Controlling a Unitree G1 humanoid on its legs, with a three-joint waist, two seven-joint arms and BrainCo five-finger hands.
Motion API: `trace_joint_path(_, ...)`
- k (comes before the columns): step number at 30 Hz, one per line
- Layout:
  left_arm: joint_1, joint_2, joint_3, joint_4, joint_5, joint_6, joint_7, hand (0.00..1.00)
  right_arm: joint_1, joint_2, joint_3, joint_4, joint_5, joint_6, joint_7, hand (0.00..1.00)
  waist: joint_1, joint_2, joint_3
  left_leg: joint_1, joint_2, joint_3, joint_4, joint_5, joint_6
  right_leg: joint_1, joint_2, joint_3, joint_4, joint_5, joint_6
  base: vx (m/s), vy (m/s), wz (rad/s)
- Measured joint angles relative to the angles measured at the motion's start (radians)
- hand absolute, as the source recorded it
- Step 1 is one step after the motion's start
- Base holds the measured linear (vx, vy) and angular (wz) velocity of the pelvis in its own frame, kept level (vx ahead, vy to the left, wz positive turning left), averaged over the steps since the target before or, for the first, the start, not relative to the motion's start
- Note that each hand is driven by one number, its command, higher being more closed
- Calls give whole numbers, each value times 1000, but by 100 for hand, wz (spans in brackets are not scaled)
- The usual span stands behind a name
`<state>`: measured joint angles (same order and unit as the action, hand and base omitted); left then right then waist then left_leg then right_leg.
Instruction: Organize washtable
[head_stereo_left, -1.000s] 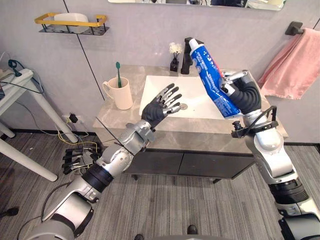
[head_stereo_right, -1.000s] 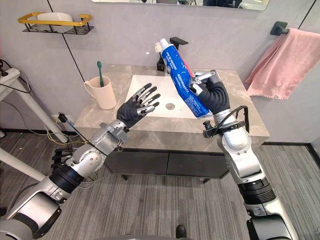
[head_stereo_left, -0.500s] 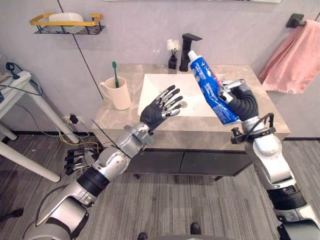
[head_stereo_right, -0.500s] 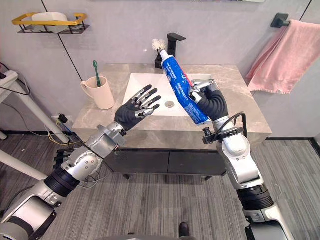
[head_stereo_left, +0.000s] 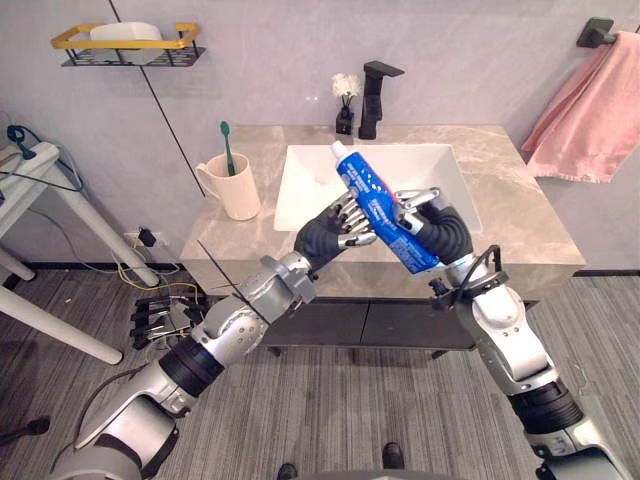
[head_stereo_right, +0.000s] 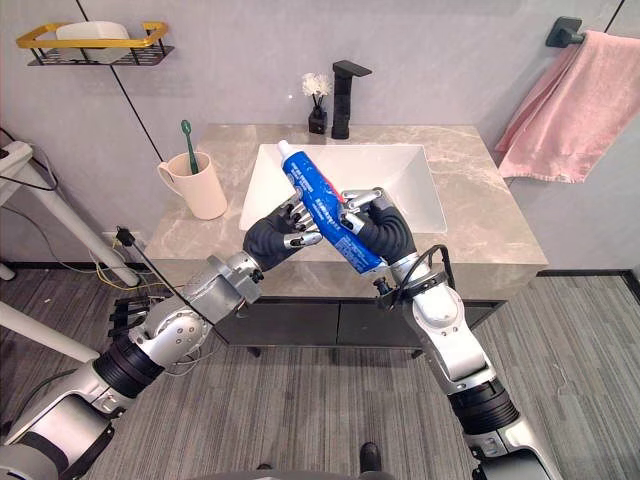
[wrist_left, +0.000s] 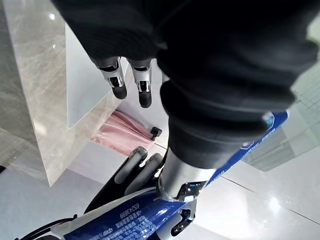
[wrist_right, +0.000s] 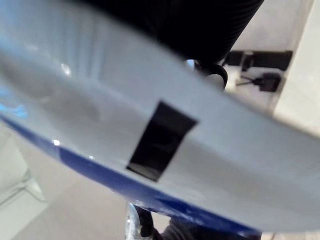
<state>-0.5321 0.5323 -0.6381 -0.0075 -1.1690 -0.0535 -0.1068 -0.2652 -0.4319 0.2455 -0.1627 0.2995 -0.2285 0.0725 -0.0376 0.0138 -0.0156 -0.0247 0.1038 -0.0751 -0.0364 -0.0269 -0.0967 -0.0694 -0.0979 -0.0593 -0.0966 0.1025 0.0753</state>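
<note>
A large blue-and-white toothpaste tube (head_stereo_left: 385, 215) hangs tilted over the front edge of the grey stone washtable (head_stereo_left: 520, 215), cap end up and to the left. My right hand (head_stereo_left: 445, 230) is shut on its lower half. My left hand (head_stereo_left: 325, 238) meets the tube from the left, its fingers (wrist_left: 117, 80) fairly straight and resting against the tube's upper part. The left wrist view has the tube (wrist_left: 130, 222) just past the thumb. Its pale side (wrist_right: 150, 125) lies close across the right wrist view.
A beige cup (head_stereo_left: 237, 187) holding a green toothbrush (head_stereo_left: 226, 145) stands at the counter's left. The white sink basin (head_stereo_left: 300, 190) has a black faucet (head_stereo_left: 375, 95) and a small flower vase (head_stereo_left: 346, 105) behind it. A pink towel (head_stereo_left: 585, 110) hangs at the right, and a yellow-railed shelf (head_stereo_left: 125, 45) is on the left wall.
My right hand has carried the tube down and left from over the sink's right side to the front edge. The left hand, earlier spread apart from it, now touches it.
</note>
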Motion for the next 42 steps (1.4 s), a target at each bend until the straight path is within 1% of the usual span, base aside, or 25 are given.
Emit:
trace_joint_path(13, -37, 3, -19, -6, -3, 6, -2, 0, 60, 3, 20, 0, -20, 0, -1, 100, -1, 0, 0, 2, 0, 3, 0, 0, 0, 0, 0, 2, 0, 0, 0, 0, 0, 0)
trace_joint_path(17, -38, 2, -19, -23, -20, 7, -2, 0, 89, 3, 84, 0, -49, 0, 29, 100, -2, 0, 0, 1, 0, 8, -1, -1, 0, -4, 0, 6, 0, 0, 0, 0, 0, -3)
trace_joint_path(20, -38, 3, -19, -23, -37, 7, -2, 0, 96, 7, 83, 0, -74, 0, 32, 100, -2, 0, 0, 1, 0, 8, -1, -1, 0, -4, 0, 5, 0, 0, 0, 0, 0, 0)
trace_joint_path(26, -38, 4, -18, -24, -38, 7, -2, 0, 96, 13, 84, 1, -106, 0, 31, 100, -1, 1, 1, 1, 0, 8, -1, -1, 0, -4, 0, 6, 0, 0, 0, 0, 0, 0)
trace_joint_path(27, -38, 4, -18, -26, -38, 7, -2, 100, 96, 13, 86, 1, -112, -1, 31, 100, -1, 2, 2, 1, 0, 9, -1, -1, 0, -5, 0, 6, 0, 0, 0, 0, 0, 0)
trace_joint_path(33, -38, 2, -18, -40, -40, 8, -1, 100, 96, 14, 87, 10, -115, -3, 31, 100, -1, 2, 19, 0, 0, 12, -1, -1, 0, -8, 0, 9, 0, 0, 0, 0, 0, -1)
trace_joint_path(38, -38, 0, -13, -40, -38, 9, 5, 100, 96, 26, 89, 10, -154, -23, 17, 100, -1, 1, 25, 1, 0, 24, -4, -1, 0, -15, 1, 19, 0, 1, 0, -3, -1, -6)
trace_joint_path(42, -38, -17, 3, -40, -35, 9, 5, 100, 98, 34, 73, -4, -175, -24, 6, 100, 0, 1, 25, 4, 0, 30, -4, -1, 0, -15, 1, 28, 0, 2, 1, -11, -4, -4)
